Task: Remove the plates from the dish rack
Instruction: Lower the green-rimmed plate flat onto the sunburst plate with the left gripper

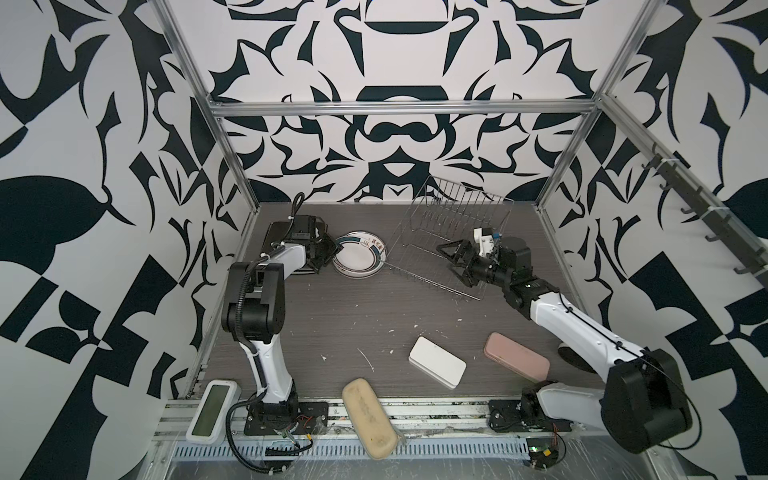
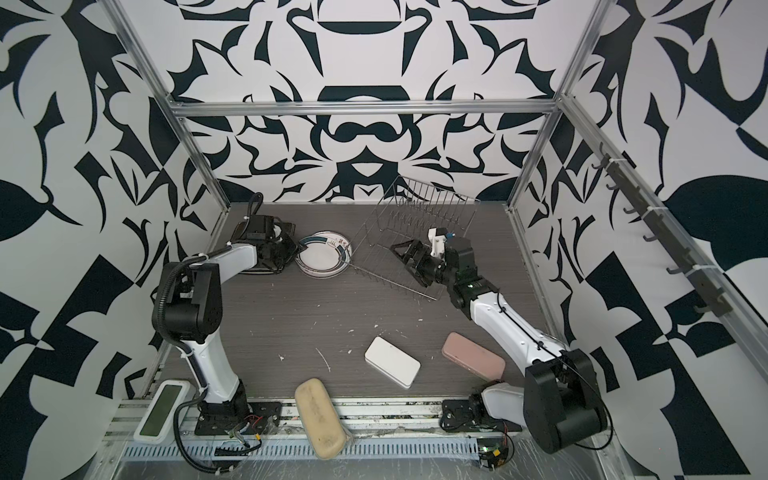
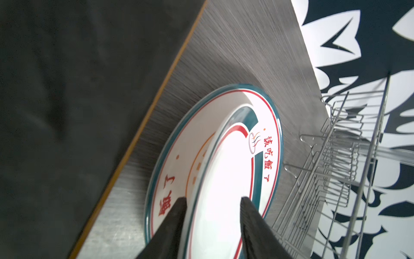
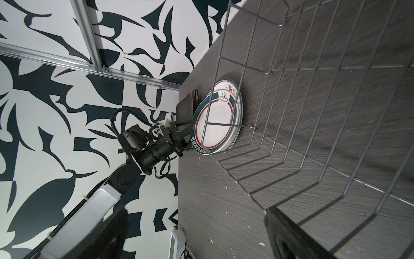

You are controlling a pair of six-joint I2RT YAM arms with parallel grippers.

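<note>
Two round white plates (image 1: 359,259) lie stacked on the table (image 1: 353,316) toward its back left corner. The upper one is shifted and slightly tilted on the lower, and both show printed faces with green and red rims. Just beside them, closer to that corner, lies a black square plate (image 4: 185,107), mostly hidden under the left arm in both top views. The left gripper (image 3: 214,199) sits at the round plates' rim, its fingers parted with the upper plate's edge between them and not clamped on it.

The dish rack (image 1: 453,232) stands at an angle near the back edge, right of the plates, its nearest corner just beside their rim. The right gripper (image 1: 451,262) hangs at the rack's front right side with its fingers spread wide; whether they touch the wire cannot be told.

Near the front edge lie a white box (image 1: 437,361), a pink case (image 1: 516,357) and a tan case (image 1: 370,417).
</note>
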